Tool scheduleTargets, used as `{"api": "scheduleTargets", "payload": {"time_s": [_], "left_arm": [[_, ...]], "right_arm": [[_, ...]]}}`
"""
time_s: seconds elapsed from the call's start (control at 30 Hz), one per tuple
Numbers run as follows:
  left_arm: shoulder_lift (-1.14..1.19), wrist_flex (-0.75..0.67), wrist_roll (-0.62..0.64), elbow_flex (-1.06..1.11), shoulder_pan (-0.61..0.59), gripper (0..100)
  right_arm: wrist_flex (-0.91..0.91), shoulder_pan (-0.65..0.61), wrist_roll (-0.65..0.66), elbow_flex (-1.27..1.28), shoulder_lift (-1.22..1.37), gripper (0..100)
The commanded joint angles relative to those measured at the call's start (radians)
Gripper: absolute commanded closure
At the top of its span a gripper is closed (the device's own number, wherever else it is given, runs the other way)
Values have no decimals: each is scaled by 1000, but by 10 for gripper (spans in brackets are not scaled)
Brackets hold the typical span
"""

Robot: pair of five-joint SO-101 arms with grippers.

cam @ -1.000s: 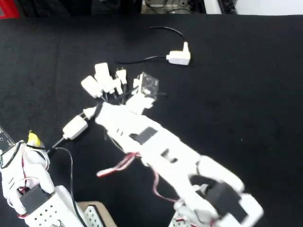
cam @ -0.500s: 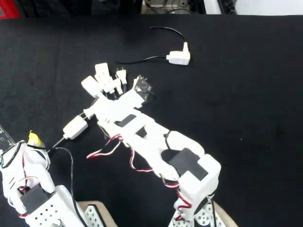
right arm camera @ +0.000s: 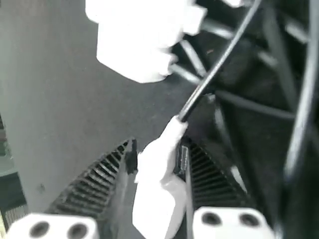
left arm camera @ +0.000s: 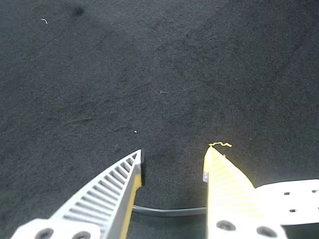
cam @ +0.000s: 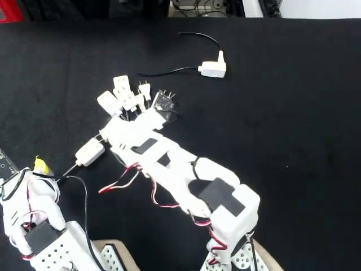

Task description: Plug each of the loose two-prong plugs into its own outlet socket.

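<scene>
Plug (right arm camera: 158, 191) — clamped in right tool (right arm camera: 157, 148)

The white right arm (cam: 186, 175) stretches out long and low from its base. Its right gripper (right arm camera: 157, 149) is pinched tight on a white plastic plug body (right arm camera: 158, 196). The white left arm (cam: 31, 217) stays folded close to its base, with the left gripper (left arm camera: 174, 154) pointing down and its fingers spread apart.

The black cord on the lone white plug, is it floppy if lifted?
Probably floppy: the cord lies in loose curves. The plug looks small and plastic, so likely light; lying flat-sided, it should slide, not roll.
</scene>
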Motion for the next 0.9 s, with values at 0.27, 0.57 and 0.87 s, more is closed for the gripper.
{"api": "scheduleTargets", "payload": {"time_s": [0.27,0.57,0.87], "left_arm": [[-8,-23,6,-5,-5,787],[-8,-23,6,-5,-5,787],[-8,-23,6,-5,-5,787]], "right_arm": [[-18,-11,-11,-111,88,860],[-20,-11,-5,-180,113,857],[34,-5,11,-294,216,859]]}}
